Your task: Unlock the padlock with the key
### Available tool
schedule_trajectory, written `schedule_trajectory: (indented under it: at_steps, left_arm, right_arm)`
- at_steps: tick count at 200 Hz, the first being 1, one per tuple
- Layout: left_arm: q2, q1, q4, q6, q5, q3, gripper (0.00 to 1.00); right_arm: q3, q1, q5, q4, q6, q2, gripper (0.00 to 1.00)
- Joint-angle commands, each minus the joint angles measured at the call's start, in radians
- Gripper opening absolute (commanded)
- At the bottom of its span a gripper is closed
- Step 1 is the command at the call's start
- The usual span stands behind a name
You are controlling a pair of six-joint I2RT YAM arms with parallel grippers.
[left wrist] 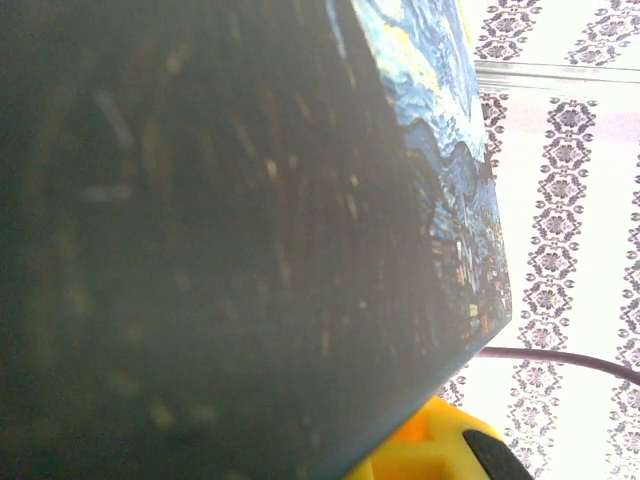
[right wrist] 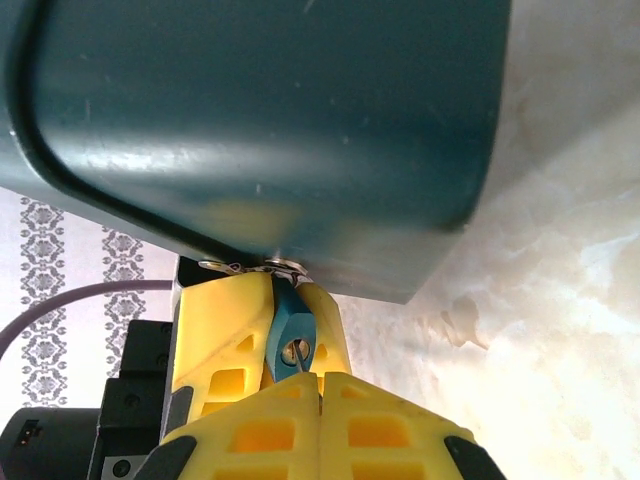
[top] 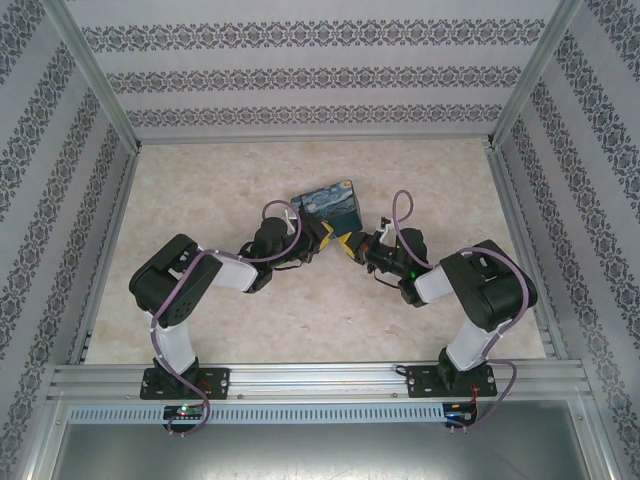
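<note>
The small blue padlock (right wrist: 285, 330) is pinched between the yellow fingers (right wrist: 222, 320) of my left gripper (right wrist: 283, 287), keyhole facing the right wrist camera. Its silver shackle (right wrist: 268, 266) lies against the front side of the dark tin. My right gripper (right wrist: 320, 380) is shut on the key (right wrist: 303, 360). The key's thin silvery blade sticks out of the fingertips and reaches into the keyhole. From above, the left gripper (top: 328, 240) and the right gripper (top: 352, 246) meet tip to tip at the table's middle, just in front of the tin.
The starry-night tin (top: 330, 203) sits right behind the grippers. Its dark side (left wrist: 200, 250) is very close to the left wrist camera and its front is right by the padlock. The marble table (top: 250, 320) lies inside patterned walls and a metal frame.
</note>
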Motion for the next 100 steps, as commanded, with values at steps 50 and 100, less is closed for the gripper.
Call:
schedule_trajectory:
  at_steps: [50, 100]
  left_arm:
    - [-0.009, -0.039, 0.157, -0.058, 0.139, 0.026, 0.0]
    - [-0.015, -0.038, 0.115, -0.036, 0.14, 0.023, 0.0]
  right_arm:
    - [0.044, -0.024, 0.041, 0.133, 0.046, 0.074, 0.0]
    - [0.06, -0.057, 0.004, 0.128, 0.04, 0.097, 0.0]
